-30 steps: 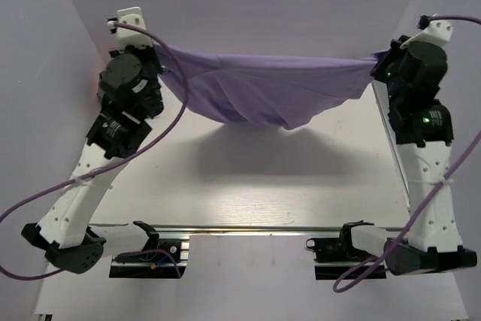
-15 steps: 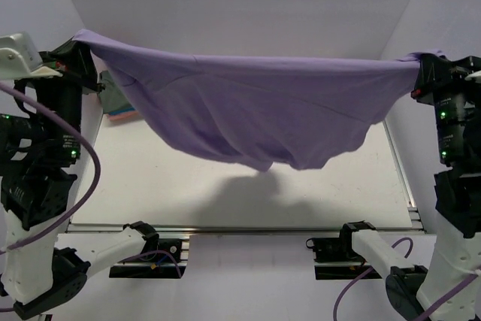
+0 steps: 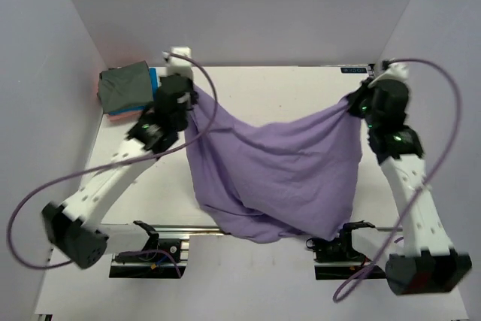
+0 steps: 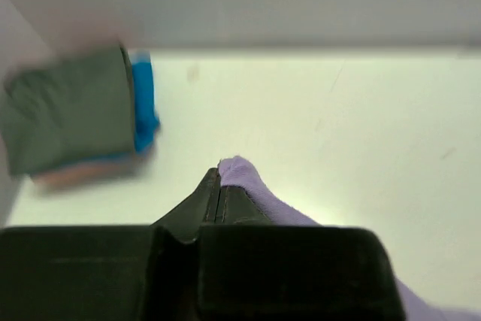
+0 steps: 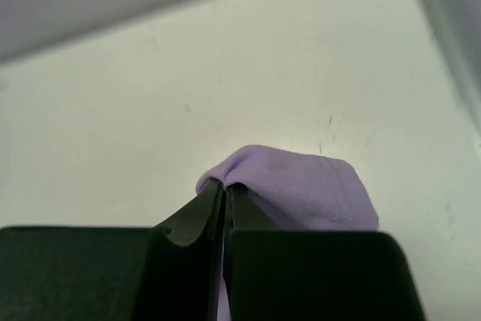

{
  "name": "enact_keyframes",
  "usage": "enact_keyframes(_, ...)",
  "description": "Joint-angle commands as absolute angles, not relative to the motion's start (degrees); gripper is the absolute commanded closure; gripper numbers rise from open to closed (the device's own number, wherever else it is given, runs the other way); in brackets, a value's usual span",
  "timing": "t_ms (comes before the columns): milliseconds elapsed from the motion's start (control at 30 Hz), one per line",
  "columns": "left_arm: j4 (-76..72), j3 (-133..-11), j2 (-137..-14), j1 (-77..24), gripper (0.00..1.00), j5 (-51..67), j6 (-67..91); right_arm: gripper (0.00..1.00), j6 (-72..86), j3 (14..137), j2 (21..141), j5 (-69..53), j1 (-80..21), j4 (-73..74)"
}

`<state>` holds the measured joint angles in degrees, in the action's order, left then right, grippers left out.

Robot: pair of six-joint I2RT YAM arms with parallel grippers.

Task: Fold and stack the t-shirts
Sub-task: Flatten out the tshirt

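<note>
The lavender-purple t-shirt hangs between my two grippers, sagging in the middle, and its lower part drapes over the table's near edge. My left gripper is shut on one upper corner of the lavender shirt, pinched at the left gripper. My right gripper is shut on the other corner; a bunch of lavender shirt bulges past the right gripper. A stack of folded t-shirts lies at the far left: olive-grey on top, bright blue under it, salmon-pink at the bottom.
The white table is walled on the left, back and right. A metal rail runs along its near edge, partly covered by the shirt. Both arm bases sit below the rail. A small label is at the far right.
Both arms have come down from a raised, wide-spread hold to over the table and closer together. The stretched shirt now sags and drapes over the near edge. Both grips hold.
</note>
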<state>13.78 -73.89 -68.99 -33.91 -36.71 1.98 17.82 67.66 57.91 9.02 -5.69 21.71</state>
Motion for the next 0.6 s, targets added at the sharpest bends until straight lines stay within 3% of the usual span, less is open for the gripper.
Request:
enact_keyframes(0,10.9,-67.6,-74.9,-30.3,1.0,-37.8,10.3,1.0,21.0,60.9,65.4,4.0,-5.5,11.5)
enact_keyframes(133,11.7,-69.2,-88.9,-25.5,1.0,-32.9,17.9,1.0,21.3,56.9,77.2,1.8,-5.4,3.4)
enact_keyframes(267,11.6,-73.4,-98.7,-22.0,1.0,-29.4,18.5,1.0,19.0,67.8,92.9,4.7,-5.5,8.9)
enact_keyframes(333,11.6,-75.5,-102.5,-20.7,1.0,-27.8,18.5,0.75,17.4,72.8,99.4,4.0,-5.5,10.7)
enact_keyframes(367,11.6,-77.0,-103.4,-20.7,1.0,-27.3,18.5,0.47,17.2,75.9,100.5,3.8,-5.4,11.9)
enact_keyframes(467,14.3,-78.9,-107.0,-19.3,1.0,-26.2,19.0,0.11,17.3,77.6,102.8,3.1,-5.4,13.8)
enact_keyframes(567,14.3,-78.9,-107.7,-18.1,1.0,-25.0,19.5,0.1,18.4,76.6,101.3,5.6,-5.4,16.8)
